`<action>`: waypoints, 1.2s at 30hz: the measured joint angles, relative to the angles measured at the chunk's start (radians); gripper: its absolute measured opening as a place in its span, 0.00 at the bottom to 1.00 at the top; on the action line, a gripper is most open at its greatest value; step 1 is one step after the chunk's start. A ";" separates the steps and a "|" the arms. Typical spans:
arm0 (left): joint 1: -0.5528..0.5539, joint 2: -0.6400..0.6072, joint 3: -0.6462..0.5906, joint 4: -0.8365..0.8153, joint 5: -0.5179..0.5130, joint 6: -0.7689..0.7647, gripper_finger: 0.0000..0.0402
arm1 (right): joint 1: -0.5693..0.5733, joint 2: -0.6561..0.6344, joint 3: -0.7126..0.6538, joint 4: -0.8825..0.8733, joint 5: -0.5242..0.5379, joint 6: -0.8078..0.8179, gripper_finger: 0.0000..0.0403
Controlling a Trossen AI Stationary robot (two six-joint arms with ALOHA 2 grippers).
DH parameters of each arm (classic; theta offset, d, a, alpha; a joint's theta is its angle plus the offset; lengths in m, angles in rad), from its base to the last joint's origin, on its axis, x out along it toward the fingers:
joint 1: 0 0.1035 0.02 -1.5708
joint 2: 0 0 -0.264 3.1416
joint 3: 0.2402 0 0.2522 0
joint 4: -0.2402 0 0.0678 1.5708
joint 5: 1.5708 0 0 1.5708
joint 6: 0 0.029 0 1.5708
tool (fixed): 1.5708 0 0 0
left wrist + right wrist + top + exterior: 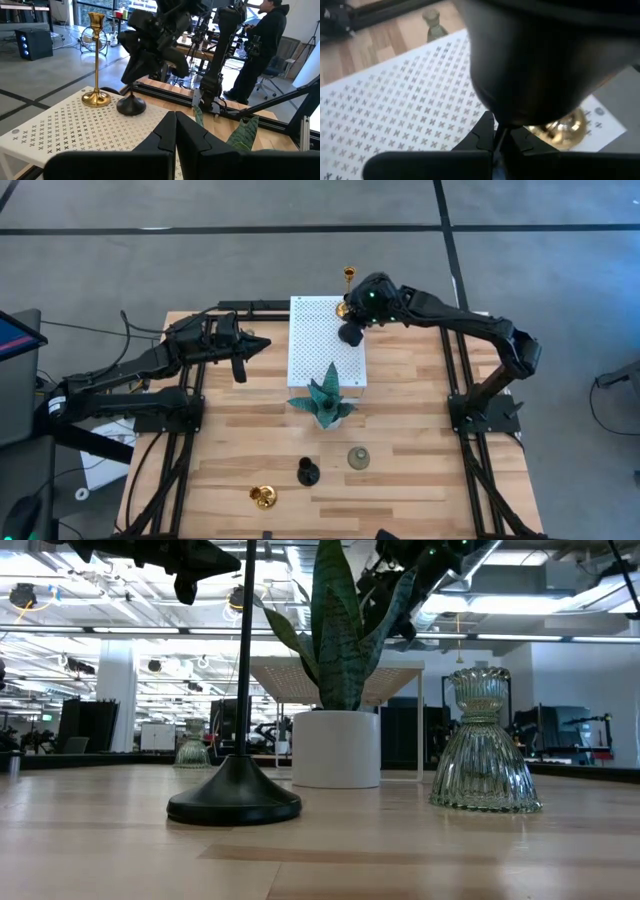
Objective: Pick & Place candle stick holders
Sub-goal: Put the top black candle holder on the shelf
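Observation:
A black candle stick holder (pixel 131 105) stands on the white perforated board (pixel 320 350) next to a gold one (pixel 96 60). My right gripper (pixel 356 318) is shut on the black one's stem. My left gripper (pixel 175 122) is shut and empty, above the table to the left of the board. At the near edge a gold holder (pixel 263 497), a black one (pixel 308 472) and a grey-green one (pixel 358 457) stand on their bases. A second grey-green holder (pixel 432 22) stands on the wood beside the board. My right gripper pinches the black holder's thin stem (pixel 498 134) between its two fingers. They come from above, slanting in from the far right. The holder stands about upright below the fingers. Its round base (pixel 131 106) is down on the board beside the gold holder's base.
A teal spiky plant in a white pot (pixel 325 402) stands just near of the board, in the table's middle. Black frame rails (pixel 455 370) run along the table's sides. A person (pixel 260 45) stands in the room beyond the table.

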 joint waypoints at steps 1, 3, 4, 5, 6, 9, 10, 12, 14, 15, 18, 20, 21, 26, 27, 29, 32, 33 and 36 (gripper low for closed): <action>0.000 0.000 0.000 0.000 0.000 0.000 0.01 | -0.004 -0.001 0.000 0.007 0.000 0.000 0.00; 0.000 0.000 0.000 0.000 0.000 0.000 0.01 | -0.009 -0.001 0.000 0.011 0.000 0.000 0.00; 0.000 0.000 0.000 0.000 0.000 0.000 0.01 | -0.011 -0.001 0.000 0.014 0.000 0.000 0.00; 0.000 0.000 0.000 0.000 0.000 0.000 0.01 | -0.014 -0.001 0.000 0.017 -0.003 0.001 0.00; 0.000 0.000 0.000 0.000 0.000 0.000 0.01 | -0.015 -0.001 0.000 0.019 -0.010 0.001 0.00; 0.000 0.000 0.000 -0.001 0.000 0.000 0.01 | -0.019 -0.001 0.000 0.018 -0.030 0.007 0.00; 0.000 0.000 0.000 -0.002 0.000 0.000 0.01 | -0.016 -0.001 0.000 0.019 -0.031 0.008 0.00; 0.000 0.000 0.000 -0.002 0.000 0.000 0.01 | -0.011 -0.001 0.000 0.019 -0.031 0.008 0.00; 0.000 0.000 0.000 -0.002 0.000 0.000 0.01 | -0.011 -0.001 0.000 0.019 -0.033 0.009 0.00; 0.000 0.000 0.000 -0.003 0.000 0.000 0.01 | -0.010 -0.001 0.000 0.019 -0.037 0.011 0.00; 0.000 0.000 0.000 -0.003 0.000 0.000 0.01 | -0.011 -0.001 0.000 0.018 -0.056 0.019 0.00; 0.000 0.000 0.000 -0.003 0.000 0.000 0.01 | -0.010 -0.001 0.000 0.019 -0.056 0.019 0.00; 0.000 0.000 0.000 -0.003 0.000 0.000 0.01 | -0.010 -0.001 0.000 0.018 -0.056 0.019 0.00; 0.000 0.000 0.000 -0.003 0.000 0.000 0.01 | -0.011 -0.001 0.000 0.018 -0.056 0.019 0.00; 0.000 0.000 0.000 -0.003 0.000 0.000 0.01 | -0.011 -0.001 0.000 0.018 -0.056 0.019 0.00; 0.000 0.000 0.000 -0.003 0.000 0.000 0.01 | -0.011 -0.001 0.000 0.018 -0.056 0.019 0.00; 0.000 0.000 0.000 -0.003 0.000 0.000 0.01 | -0.011 -0.001 0.000 0.018 -0.056 0.019 0.01; 0.000 0.000 0.000 -0.003 0.000 0.000 0.01 | -0.011 -0.001 0.000 0.018 -0.056 0.019 0.02; 0.000 0.000 0.000 -0.003 0.000 0.000 0.01 | -0.010 -0.001 0.000 0.017 -0.056 0.019 0.06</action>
